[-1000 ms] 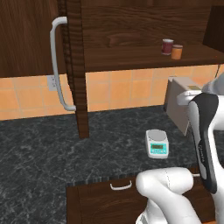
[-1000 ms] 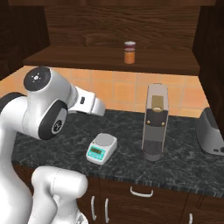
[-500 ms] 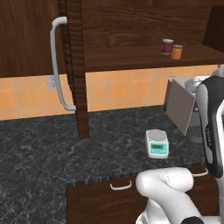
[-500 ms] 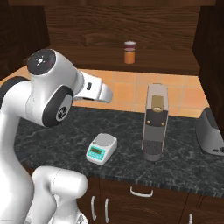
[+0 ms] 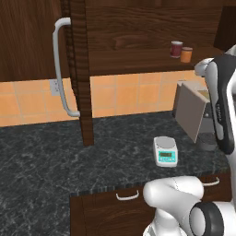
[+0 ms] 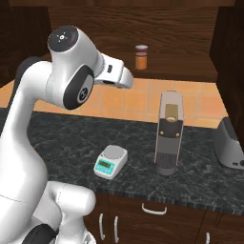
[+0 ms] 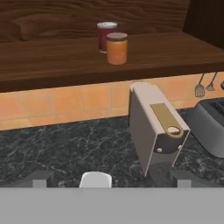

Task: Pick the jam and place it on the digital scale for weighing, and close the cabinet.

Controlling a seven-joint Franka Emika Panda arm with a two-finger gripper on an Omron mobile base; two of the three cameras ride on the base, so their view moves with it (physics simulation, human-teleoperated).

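Observation:
The jam (image 7: 117, 48) is a small orange jar with a dark lid. It stands upright on the open cabinet's shelf (image 7: 52, 61), just in front of a dark red cup (image 7: 106, 36). My gripper (image 7: 110, 180) is open and holds nothing; it faces the shelf from a distance, well short of the jar. The jam (image 5: 186, 54) (image 6: 141, 59) also sits at the shelf's right part. The digital scale (image 5: 165, 151) (image 6: 110, 162) is white with a teal panel and rests bare on the dark counter. The cabinet door (image 5: 77, 69) stands open, edge-on, with its grey handle (image 5: 61, 69).
A tall beige coffee machine (image 6: 169, 133) (image 7: 157, 127) stands on the counter right of the scale. A grey toaster (image 6: 231, 147) sits further right. My white forearm (image 6: 114, 74) hangs above the counter, left of the jam. Drawers (image 5: 126, 196) run below the counter edge.
My hand has risen from above the counter toward shelf height. The arm has swung right in the left base view, uncovering the coffee machine. The jaws stayed wide.

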